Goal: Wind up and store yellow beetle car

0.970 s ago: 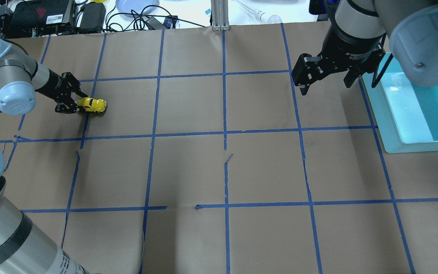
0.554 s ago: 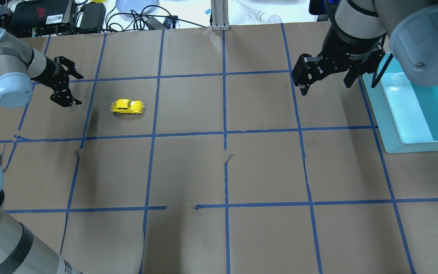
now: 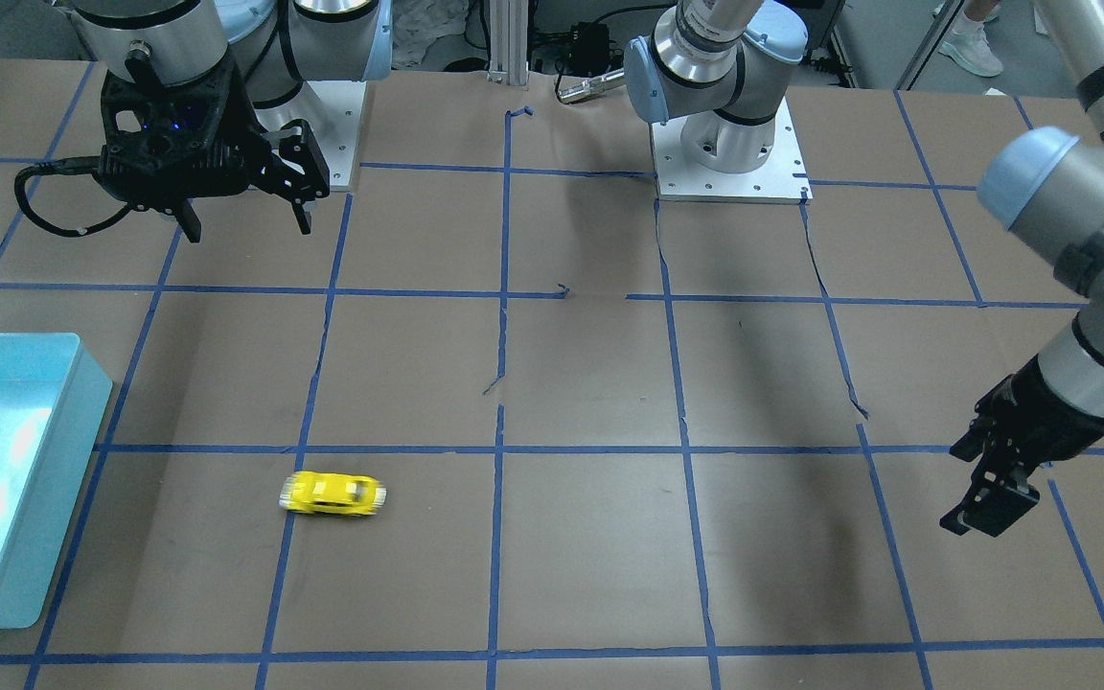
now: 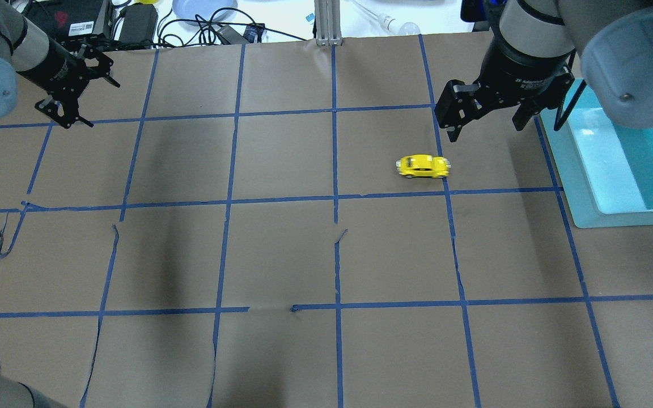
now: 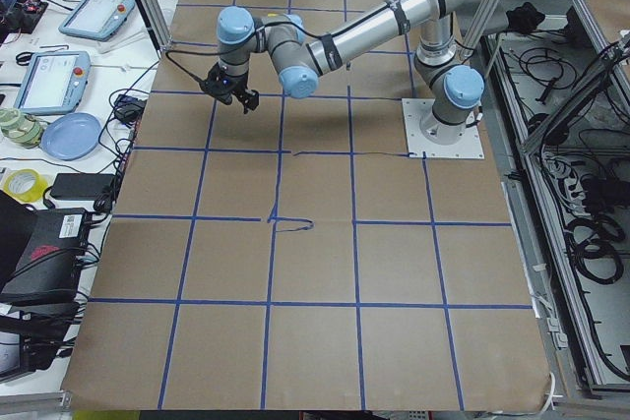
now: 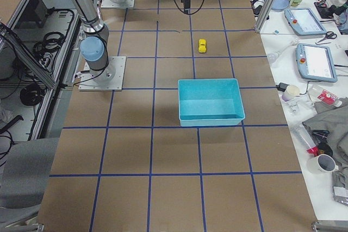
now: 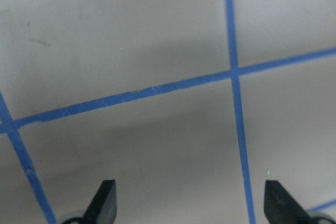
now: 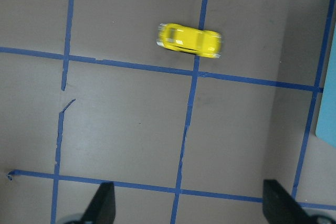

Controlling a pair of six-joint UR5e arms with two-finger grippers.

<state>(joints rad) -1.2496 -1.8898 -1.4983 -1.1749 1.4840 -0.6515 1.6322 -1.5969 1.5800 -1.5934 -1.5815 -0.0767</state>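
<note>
- While both arms hang above the bench [image 4: 281, 255], the yellow beetle car [image 4: 424, 166] sits on its wheels on the brown paper, free of either tool.
- Its outline is slightly smeared in the front-facing view [image 3: 333, 494] and in the right wrist view [image 8: 189, 41].
- From overhead, the car lies lengthwise across the bench, one end over a blue tape line and its side just above the crossing line.
- The right tool [image 4: 485, 130] hangs near the car, a little nearer the robot, without touching it. Its jaws are spread wide and grip nothing.
- The right wrist view shows both dark fingertips [image 8: 105, 198] at the bottom edge with bare paper between them and the car well ahead of them.
- A teal bin [image 4: 579, 187] stands on the robot's right side of the bench, apart from the car, with the right arm partly over it. From the right end of the bench, the car [image 6: 202, 45] lies beyond the bin [image 6: 209, 119].
- The left tool [image 4: 104, 105] is well away on the robot's left, close to the far edge of the bench. Its jaws are apart and empty.
- The left wrist view shows only tape lines and paper between its fingertips [image 7: 105, 198].
</note>
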